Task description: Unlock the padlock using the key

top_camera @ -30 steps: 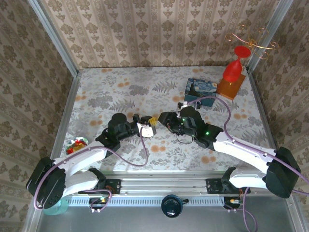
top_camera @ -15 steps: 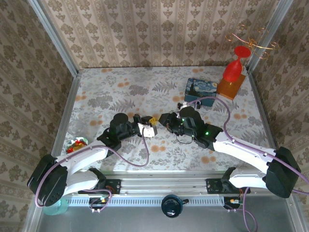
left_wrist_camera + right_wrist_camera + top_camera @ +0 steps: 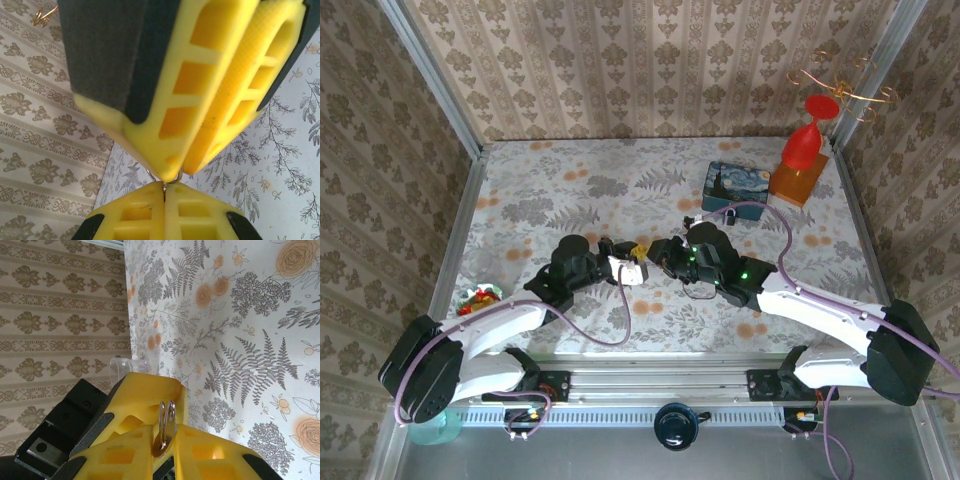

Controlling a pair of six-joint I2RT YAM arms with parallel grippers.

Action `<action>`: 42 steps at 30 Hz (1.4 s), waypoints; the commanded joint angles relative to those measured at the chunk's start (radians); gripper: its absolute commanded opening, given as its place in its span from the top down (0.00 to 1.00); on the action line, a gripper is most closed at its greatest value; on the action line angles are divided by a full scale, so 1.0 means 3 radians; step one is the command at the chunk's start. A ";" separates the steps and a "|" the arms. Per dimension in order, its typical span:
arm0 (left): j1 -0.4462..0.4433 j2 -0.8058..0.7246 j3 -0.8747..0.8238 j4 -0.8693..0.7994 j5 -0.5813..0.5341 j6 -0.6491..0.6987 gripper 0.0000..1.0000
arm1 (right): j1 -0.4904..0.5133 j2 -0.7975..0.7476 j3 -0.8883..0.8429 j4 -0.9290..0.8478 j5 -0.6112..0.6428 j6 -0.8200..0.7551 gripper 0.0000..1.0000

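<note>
Meeting tip to tip, left tool (image 3: 164, 189) pinches and right tool (image 3: 163, 434) closes on a silvery ring (image 3: 160, 416), its load hidden.

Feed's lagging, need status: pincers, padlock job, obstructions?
Left pincer shut. Right pincer closing on thin silver metal ring. Pincers tip to tip. Blue painted rectangular tin stands clear.

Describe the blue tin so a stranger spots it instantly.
Look to the far right corner of the table. There an orange box carries a red goblet. The tin lies just left: blue with painted swirls, where the box is plain orange.
</note>
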State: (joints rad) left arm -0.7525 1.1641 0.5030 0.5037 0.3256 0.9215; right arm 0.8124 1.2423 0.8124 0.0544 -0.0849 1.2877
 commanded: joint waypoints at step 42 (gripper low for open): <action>0.0513 -0.0308 0.0138 0.0685 0.0496 -0.6134 0.57 | -0.0003 0.0129 -0.1019 0.3132 0.0349 -0.1835 1.00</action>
State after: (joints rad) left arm -0.6113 1.0607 0.5198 0.6209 0.4137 -0.7731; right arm 0.8055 1.2762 0.4984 0.9310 -0.0071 0.7578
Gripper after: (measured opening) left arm 0.434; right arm 0.067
